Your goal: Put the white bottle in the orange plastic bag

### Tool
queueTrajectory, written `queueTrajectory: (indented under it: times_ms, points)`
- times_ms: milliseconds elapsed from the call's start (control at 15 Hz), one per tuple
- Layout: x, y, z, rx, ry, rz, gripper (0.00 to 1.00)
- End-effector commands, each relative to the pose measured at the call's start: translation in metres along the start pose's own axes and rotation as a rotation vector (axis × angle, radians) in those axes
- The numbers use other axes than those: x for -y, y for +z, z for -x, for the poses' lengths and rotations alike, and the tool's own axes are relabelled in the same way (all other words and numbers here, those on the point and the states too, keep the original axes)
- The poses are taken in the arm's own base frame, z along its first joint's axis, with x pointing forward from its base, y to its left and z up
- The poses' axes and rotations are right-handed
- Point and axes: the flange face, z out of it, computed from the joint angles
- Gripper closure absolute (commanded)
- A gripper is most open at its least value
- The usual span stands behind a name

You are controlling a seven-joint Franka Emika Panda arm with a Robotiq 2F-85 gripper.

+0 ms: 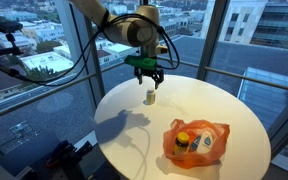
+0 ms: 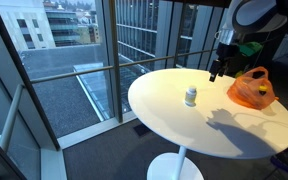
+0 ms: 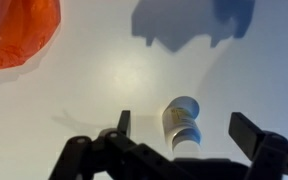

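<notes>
The round white tabletop is carrying a small white bottle, standing upright on its own, and a crumpled orange plastic bag lying well apart, nearer the rim.

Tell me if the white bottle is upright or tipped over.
Upright: in both exterior views the white bottle stands on its base on the table.

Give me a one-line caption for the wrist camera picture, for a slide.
Open claw poised above the white bottle on the table; orange plastic bag at upper left.
</notes>
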Motion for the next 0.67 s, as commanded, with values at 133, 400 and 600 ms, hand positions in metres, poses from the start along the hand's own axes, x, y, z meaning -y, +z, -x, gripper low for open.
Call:
queueTrajectory:
  times_ms: [133,400,600]
  points:
    - [0.012,0.012,-0.035,0.049,0.037,-0.014,0.00]
    - [0.019,0.026,-0.058,0.086,0.056,-0.014,0.00]
    - [0.023,0.039,-0.074,0.098,0.052,-0.016,0.00]
